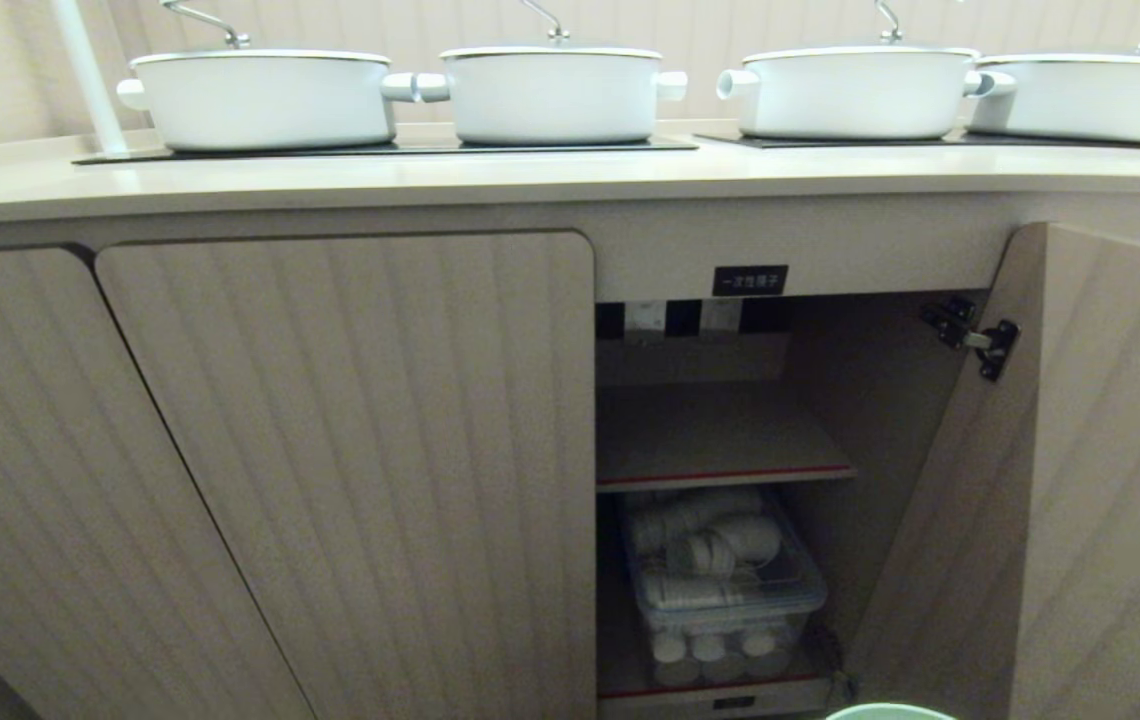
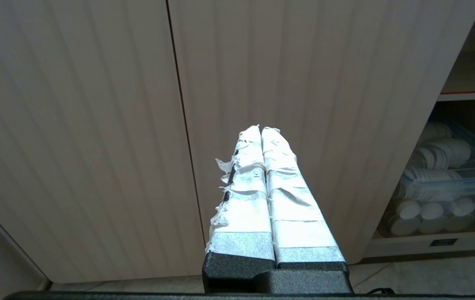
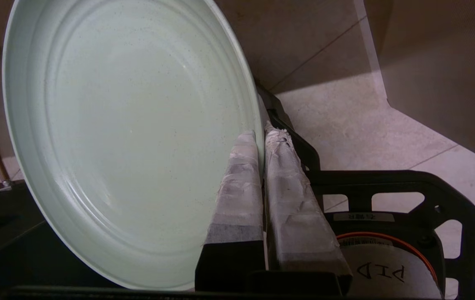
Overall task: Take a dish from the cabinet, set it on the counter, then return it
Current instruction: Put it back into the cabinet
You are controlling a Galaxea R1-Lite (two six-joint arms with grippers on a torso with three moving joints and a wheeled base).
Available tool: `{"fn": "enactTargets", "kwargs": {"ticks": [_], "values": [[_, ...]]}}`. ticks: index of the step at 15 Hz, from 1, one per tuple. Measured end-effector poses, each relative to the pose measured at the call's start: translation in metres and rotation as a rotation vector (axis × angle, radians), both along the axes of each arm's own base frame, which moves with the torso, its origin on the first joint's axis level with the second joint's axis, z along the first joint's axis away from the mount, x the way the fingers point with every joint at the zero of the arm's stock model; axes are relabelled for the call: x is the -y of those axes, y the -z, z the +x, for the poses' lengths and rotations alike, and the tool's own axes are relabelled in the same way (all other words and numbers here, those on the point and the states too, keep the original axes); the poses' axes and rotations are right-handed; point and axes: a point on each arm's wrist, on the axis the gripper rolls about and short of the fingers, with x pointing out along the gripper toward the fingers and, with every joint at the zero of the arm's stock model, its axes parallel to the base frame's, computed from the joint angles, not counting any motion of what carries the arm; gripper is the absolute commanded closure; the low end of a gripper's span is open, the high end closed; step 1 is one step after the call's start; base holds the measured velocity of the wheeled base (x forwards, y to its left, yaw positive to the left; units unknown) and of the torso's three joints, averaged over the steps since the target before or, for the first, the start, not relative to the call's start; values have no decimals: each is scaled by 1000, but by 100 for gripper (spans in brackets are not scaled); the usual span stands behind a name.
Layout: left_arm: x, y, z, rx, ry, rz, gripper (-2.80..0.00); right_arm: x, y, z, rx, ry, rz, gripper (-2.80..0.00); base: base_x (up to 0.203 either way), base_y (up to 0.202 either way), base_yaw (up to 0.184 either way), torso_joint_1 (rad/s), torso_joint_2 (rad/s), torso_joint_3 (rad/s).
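Note:
My right gripper [image 3: 262, 133] is shut on the rim of the dish [image 3: 129, 137], a pale mint-green plate held low over the tiled floor. In the head view only the top of the dish [image 1: 890, 712] peeks up at the bottom edge, below the cabinet [image 1: 710, 430]. The cabinet door [image 1: 1110, 480] stands open to the right, under a small black label [image 1: 749, 280]. Its inner shelf is bare. The counter [image 1: 570, 175] runs above. My left gripper [image 2: 261, 128] is shut and empty, facing the closed doors to the left of the opening.
Several white lidded pots [image 1: 260, 95] stand on the black hob panels along the counter. A clear lidded box [image 1: 725, 590] of white cups fills the cabinet's bottom compartment. Closed ribbed doors [image 1: 350, 470] lie left of the opening. A black wheeled frame [image 3: 408, 187] sits beside the right gripper.

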Motion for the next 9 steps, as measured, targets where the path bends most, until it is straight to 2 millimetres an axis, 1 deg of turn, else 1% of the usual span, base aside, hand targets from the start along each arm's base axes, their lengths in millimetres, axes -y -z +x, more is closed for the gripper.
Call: {"fn": "enactTargets", "kwargs": {"ticks": [5,9], "values": [[0,0,0,0,0,0,0,-1,-7,5,30,-8,3,0,0,0,0,0,0,0],[0,0,0,0,0,0,0,-6,-24,19,92,-14,22,0,0,0,0,0,0,0]]}}
